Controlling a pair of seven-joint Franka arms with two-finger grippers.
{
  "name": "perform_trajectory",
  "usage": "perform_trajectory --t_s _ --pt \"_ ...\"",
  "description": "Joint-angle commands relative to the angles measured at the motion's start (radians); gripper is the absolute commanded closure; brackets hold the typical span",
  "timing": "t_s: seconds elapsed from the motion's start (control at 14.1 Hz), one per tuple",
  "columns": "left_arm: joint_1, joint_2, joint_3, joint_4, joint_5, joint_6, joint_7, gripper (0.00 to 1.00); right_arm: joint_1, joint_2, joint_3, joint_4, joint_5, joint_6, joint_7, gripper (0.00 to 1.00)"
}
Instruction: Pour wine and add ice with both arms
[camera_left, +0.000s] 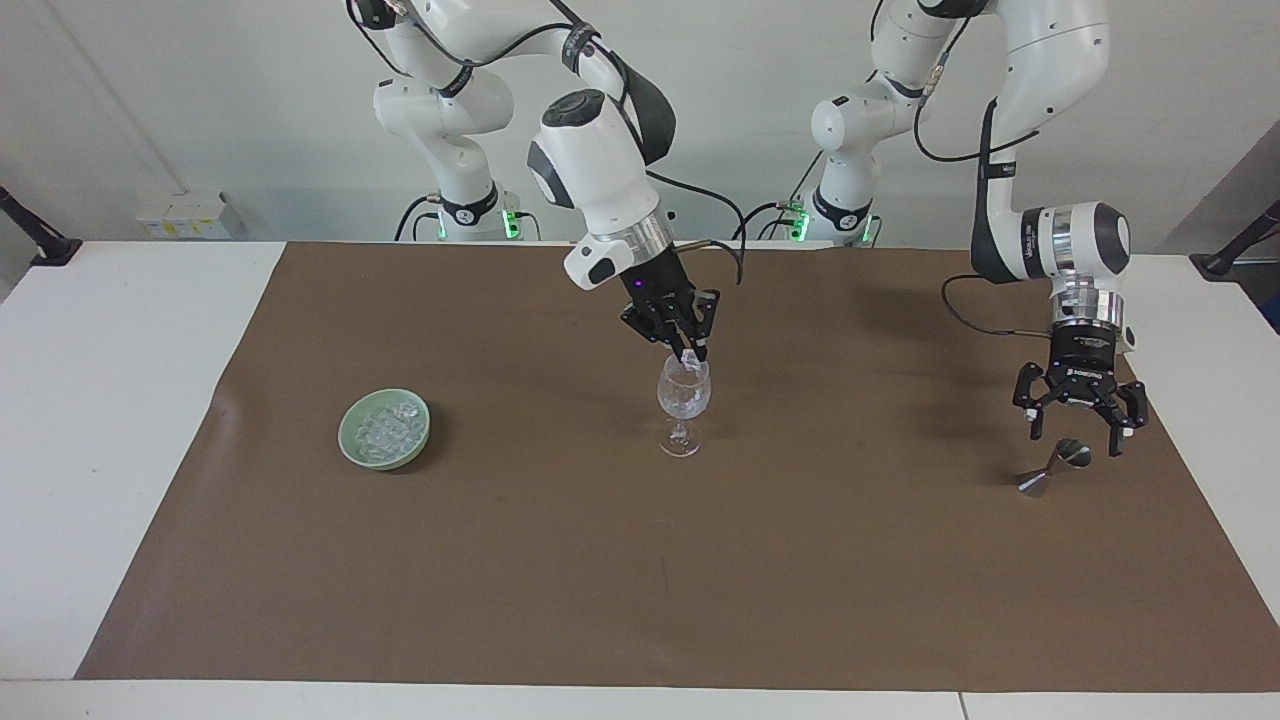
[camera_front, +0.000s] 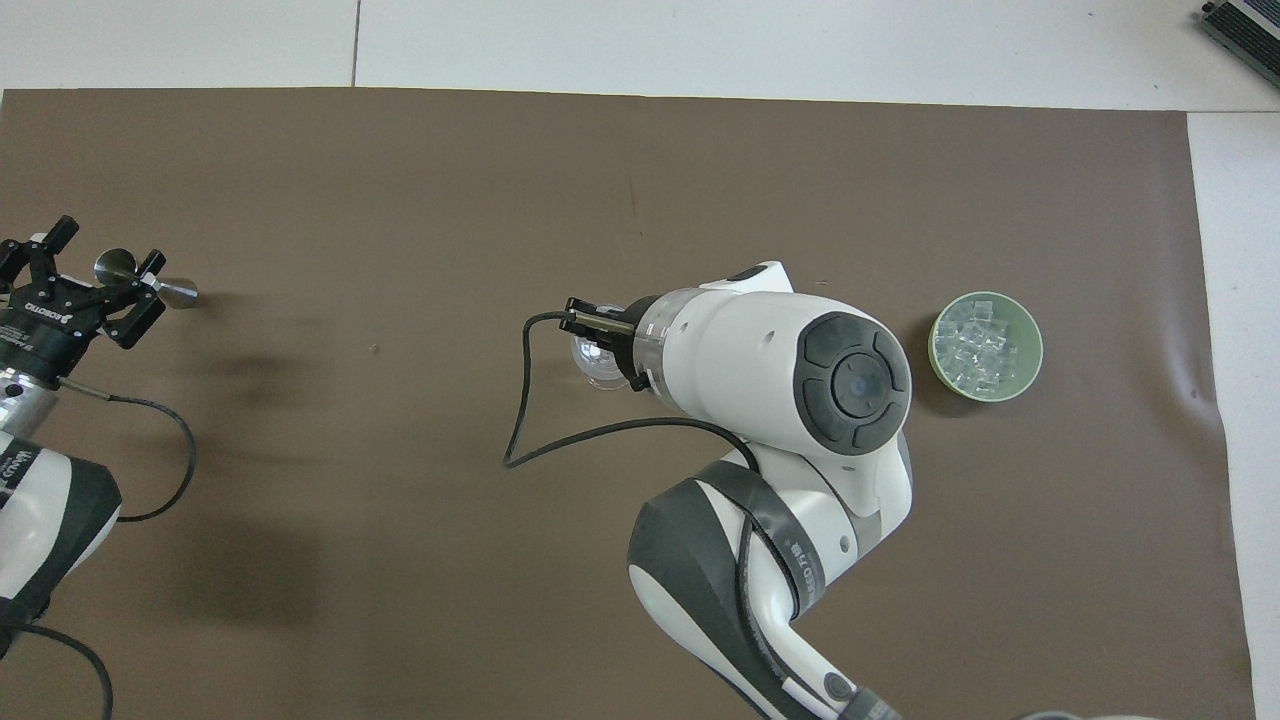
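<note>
The right gripper (camera_left: 688, 352) is hanging right over the mouth of the wine glass (camera_left: 683, 405) in the middle of the facing view, fingers clenched on a little whitish ice chunk (camera_left: 688, 355) just above the rim. The glass is standing upright on the brown mat (camera_left: 640, 580), and there's already something glassy sitting in its bowl (more ice, by the look of it). In the overhead view the right arm is covering most of the glass, so only part of it (camera_front: 590, 360) is peeking out.

The rest of the ice (camera_left: 385, 428) is sitting in the pale green bowl (camera_left: 350, 445) at lower left of the facing view, toward the right arm's end of the table.

The left gripper (camera_left: 1080, 425) is hovering at the right edge of that view with fingers spread wide, gripping nothing, directly above a small metal measuring cup (camera_left: 1055, 467) lying tipped over on the mat.
</note>
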Motion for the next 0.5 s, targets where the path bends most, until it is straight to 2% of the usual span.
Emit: perform_trajectory --t_s 0.0,0.21,0.35,0.43 --pt "-0.055 -0.055 0.006 0.011 0.112 0.070 -0.023 0.00 -0.009 0.005 0.008 -0.011 -0.009 0.029 -0.024 0.65" --pt "-0.089 -0.095 0.005 0.039 0.409 0.073 -0.023 0.00 -0.009 0.005 0.008 -0.009 -0.009 0.029 -0.020 0.44" --pt "-0.113 -0.115 0.006 0.045 0.529 0.076 -0.022 0.00 -0.008 0.005 0.008 -0.006 -0.009 0.029 -0.015 0.33" --pt "-0.118 -0.125 0.006 0.045 0.577 0.079 -0.022 0.00 -0.006 0.005 0.007 0.003 -0.009 0.028 -0.007 0.21"
